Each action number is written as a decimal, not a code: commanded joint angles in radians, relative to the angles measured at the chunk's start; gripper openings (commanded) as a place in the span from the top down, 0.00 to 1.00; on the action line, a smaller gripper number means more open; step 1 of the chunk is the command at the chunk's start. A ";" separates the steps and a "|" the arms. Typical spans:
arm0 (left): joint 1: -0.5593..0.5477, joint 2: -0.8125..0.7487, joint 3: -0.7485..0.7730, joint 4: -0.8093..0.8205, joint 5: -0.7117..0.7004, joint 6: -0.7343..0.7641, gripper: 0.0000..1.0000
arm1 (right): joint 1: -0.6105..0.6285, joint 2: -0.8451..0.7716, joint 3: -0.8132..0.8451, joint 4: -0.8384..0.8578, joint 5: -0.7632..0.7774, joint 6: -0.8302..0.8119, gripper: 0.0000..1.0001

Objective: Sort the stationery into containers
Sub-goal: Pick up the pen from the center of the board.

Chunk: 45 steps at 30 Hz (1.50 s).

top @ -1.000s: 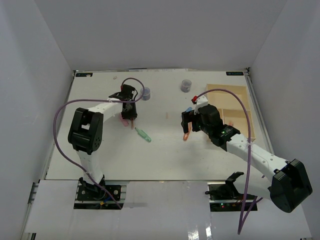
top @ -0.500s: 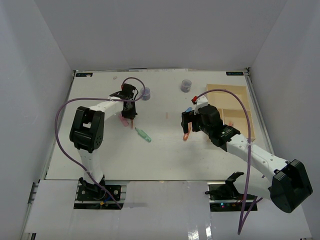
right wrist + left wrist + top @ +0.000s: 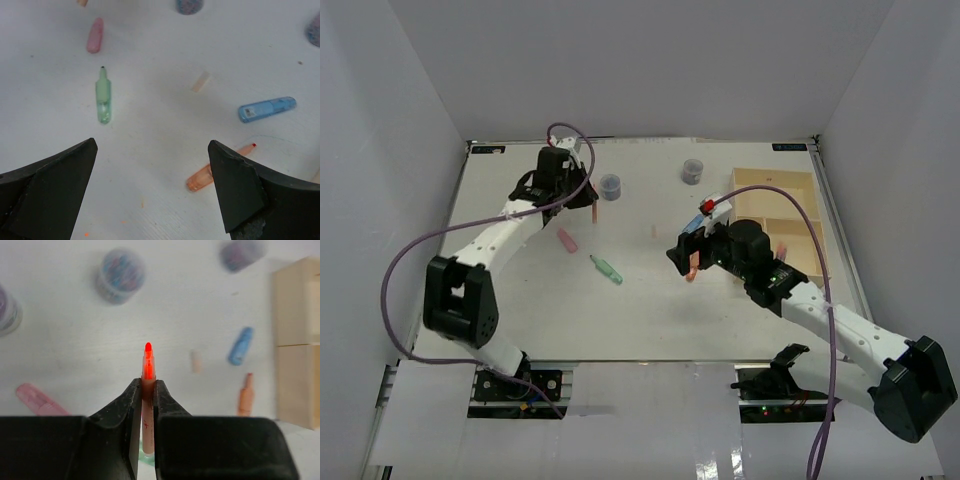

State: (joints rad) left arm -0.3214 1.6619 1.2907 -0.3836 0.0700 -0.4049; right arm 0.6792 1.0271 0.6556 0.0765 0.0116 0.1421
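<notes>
My left gripper (image 3: pixel 145 388) is shut on a pale orange pen (image 3: pixel 147 371) with a bright orange-red tip, held above the table; in the top view it (image 3: pixel 582 192) is left of centre beside a grey-blue pot (image 3: pixel 611 186). My right gripper (image 3: pixel 152 167) is open and empty above the table, with an orange marker (image 3: pixel 210 173) just inside its right finger; in the top view it (image 3: pixel 681 257) is left of the beige tray (image 3: pixel 775 177). A green marker (image 3: pixel 103 96), a pink marker (image 3: pixel 94 35), a blue marker (image 3: pixel 266 109) and a beige stub (image 3: pixel 201 81) lie loose.
A second pot (image 3: pixel 693 171) stands at the back centre. The left wrist view shows three pots, one at its left edge (image 3: pixel 5 310), and the tray's edge (image 3: pixel 295 340) at the right. White walls enclose the table.
My left arm has lifted and swung toward the back with the pen in its grip. My right gripper has shifted slightly left and nearer, over the orange marker.
</notes>
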 commanded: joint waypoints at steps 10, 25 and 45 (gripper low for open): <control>-0.002 -0.539 -0.453 0.783 0.569 -0.057 1.00 | 0.120 0.160 0.130 0.304 -0.360 -0.001 0.06; -0.028 -0.677 -0.646 1.069 0.731 -0.081 0.96 | 0.180 0.358 0.361 0.367 -0.450 0.028 0.10; -0.036 -0.680 -0.737 1.298 0.742 -0.182 0.97 | 0.184 0.378 0.398 0.370 -0.478 0.025 0.28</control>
State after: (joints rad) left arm -0.3531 1.0031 0.5701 0.8288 0.8120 -0.5510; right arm 0.8597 1.4162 1.0195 0.4000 -0.4515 0.1757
